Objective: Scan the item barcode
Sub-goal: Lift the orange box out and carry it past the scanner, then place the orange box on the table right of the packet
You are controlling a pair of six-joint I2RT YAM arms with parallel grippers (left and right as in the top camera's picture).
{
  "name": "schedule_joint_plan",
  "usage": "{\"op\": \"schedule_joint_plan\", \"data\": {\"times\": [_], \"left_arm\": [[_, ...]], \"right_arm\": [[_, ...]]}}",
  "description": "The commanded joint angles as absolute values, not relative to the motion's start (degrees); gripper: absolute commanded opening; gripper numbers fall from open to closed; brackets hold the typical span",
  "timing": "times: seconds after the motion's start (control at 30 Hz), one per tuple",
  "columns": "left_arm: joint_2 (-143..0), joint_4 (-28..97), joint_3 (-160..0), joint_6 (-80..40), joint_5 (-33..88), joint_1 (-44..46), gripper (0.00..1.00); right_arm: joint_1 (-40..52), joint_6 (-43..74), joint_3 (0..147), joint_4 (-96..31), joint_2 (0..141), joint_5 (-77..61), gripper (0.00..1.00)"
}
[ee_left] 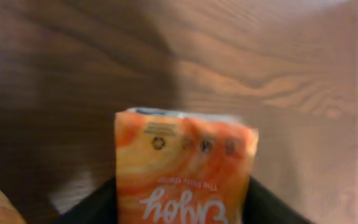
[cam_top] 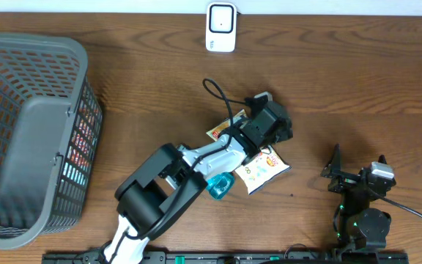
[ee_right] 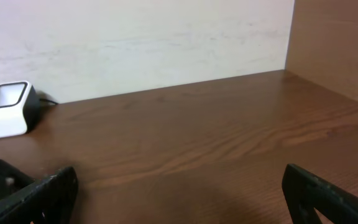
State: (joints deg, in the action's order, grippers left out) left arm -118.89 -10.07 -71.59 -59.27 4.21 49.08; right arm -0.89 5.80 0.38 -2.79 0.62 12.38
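Shows the orange snack packet (ee_left: 185, 168) between the left jaws, cannot tell whether pinched or loose, has the right jaws spread wide and empty, and risks a slack hold letting it slip onto the desk (cam_top: 343, 73), barcode turned from the scanner (cam_top: 220, 27) well beyond the jaws.

One basket (cam_top: 31, 44), one scanner (cam_top: 220, 27), some snack packets (cam_top: 266, 170), two arms (cam_top: 168, 176) (cam_top: 361, 220)
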Motion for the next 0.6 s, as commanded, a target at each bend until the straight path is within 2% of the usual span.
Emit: {"op": "schedule_joint_plan", "data": {"times": [0.0,0.13,0.27,0.57], "left_arm": [[-117.82,-10.20,-71.70,-60.49,4.12,48.95,0.98],[-115.61,-9.43,-72.99,-56.53,6.46,48.93,0.98],[-110.28,-3.22,-75.75,-50.70,6.26,48.12,0.98],[-91.48,30.22,-87.64,-40.45,-7.49,37.80,0.98]], "right_arm": [[-1.06,5.26,0.32,-3.03,0.38,12.49,0.99],[-1.04,5.26,0.32,-3.03,0.38,12.49,0.99],[-1.04,5.26,0.32,-3.03,0.38,12.49,0.99],[-1.04,5.26,0.32,-3.03,0.38,12.49,0.99]]}}
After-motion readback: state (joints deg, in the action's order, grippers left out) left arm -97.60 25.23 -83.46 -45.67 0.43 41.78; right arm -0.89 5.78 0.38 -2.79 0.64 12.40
